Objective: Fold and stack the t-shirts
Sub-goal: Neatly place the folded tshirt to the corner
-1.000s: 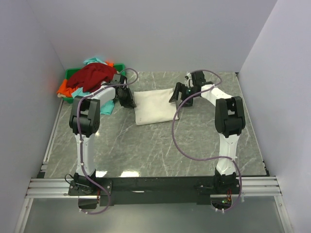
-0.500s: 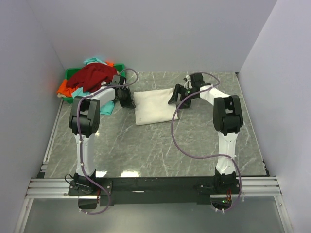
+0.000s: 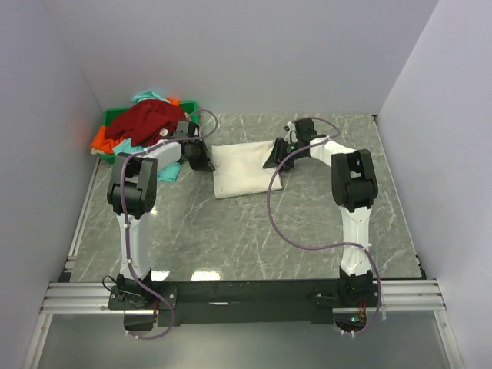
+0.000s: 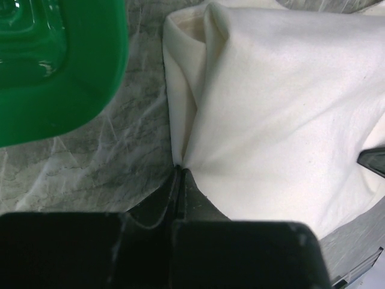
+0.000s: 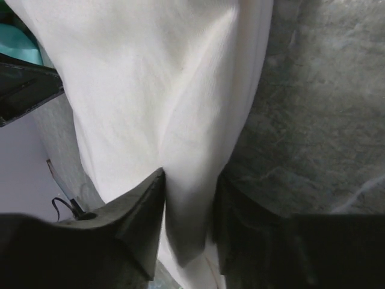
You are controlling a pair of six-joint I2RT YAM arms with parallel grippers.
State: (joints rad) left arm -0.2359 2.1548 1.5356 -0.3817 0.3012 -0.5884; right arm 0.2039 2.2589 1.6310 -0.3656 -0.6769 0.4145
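A folded cream-white t-shirt point(image 3: 242, 171) lies on the marble table. My left gripper point(image 3: 201, 157) is at its left edge; in the left wrist view the gripper point(image 4: 178, 171) is shut, pinching the cloth's hem point(image 4: 283, 108). My right gripper point(image 3: 270, 160) is at the shirt's right edge. In the right wrist view it point(image 5: 189, 192) is still closing on a thick fold of the cream shirt point(image 5: 150, 90) between both fingers. The dark red t-shirt point(image 3: 146, 119), orange t-shirt point(image 3: 100, 140) and teal t-shirt point(image 3: 150, 97) are piled in the back left corner.
The green bin point(image 3: 192, 108) under the pile stands close behind my left gripper, and its corner point(image 4: 54, 66) fills the upper left of the left wrist view. White walls close in the table on three sides.
The left jaws closed fully on the shirt's left edge. The right gripper slid left onto the shirt's right edge and its jaws narrowed around the fold.
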